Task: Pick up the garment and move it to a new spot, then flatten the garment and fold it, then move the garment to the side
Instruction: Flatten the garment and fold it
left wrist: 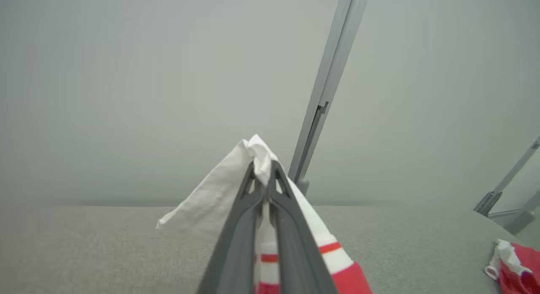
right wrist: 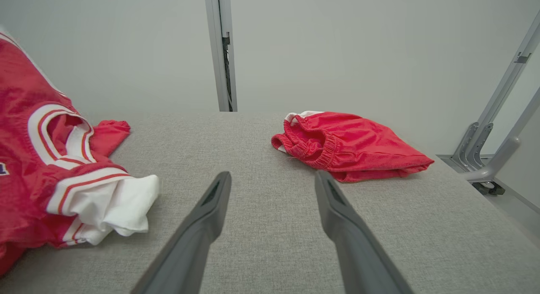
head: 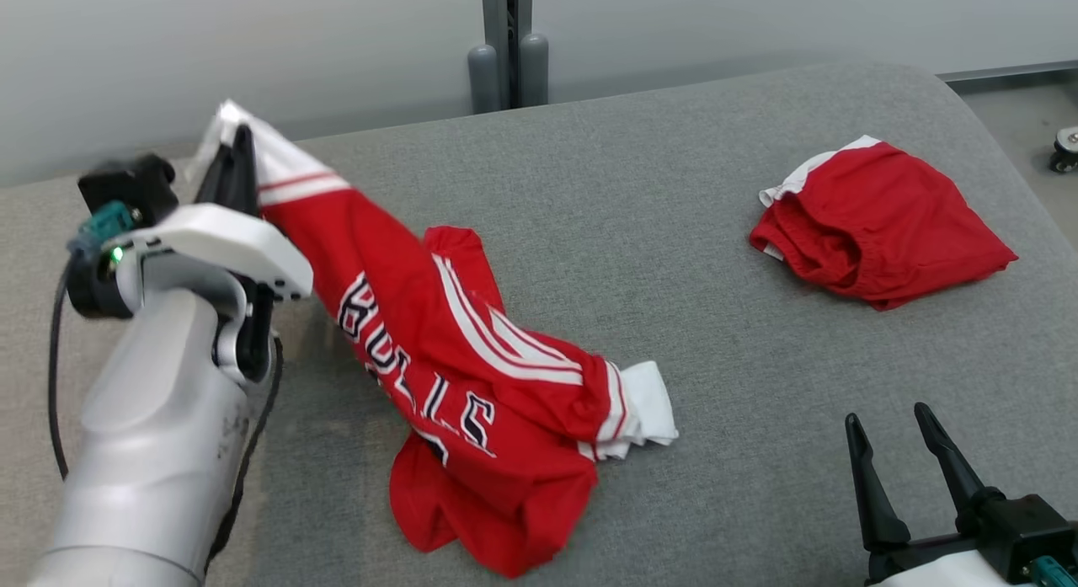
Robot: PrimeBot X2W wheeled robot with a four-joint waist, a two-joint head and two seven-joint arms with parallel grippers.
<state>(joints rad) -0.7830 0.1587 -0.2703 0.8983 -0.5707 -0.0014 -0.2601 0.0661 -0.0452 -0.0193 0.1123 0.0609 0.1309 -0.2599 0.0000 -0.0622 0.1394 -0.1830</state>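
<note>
A grey fabric-covered surface (head: 674,191) stretches before a pale wall, carrying the garment (head: 472,376), a red jersey with black lettering, which lies crumpled left of centre with one white sleeve lifted clear toward the far left. Well apart from it, at the far right, sits a smaller red cloth (head: 884,225) with a white edge, bunched up. The left gripper (left wrist: 261,169) has its fingers pinched tight on the raised sleeve, while the right gripper (head: 887,414) hovers at the lower right, fingers spread wide and holding nothing.
</note>
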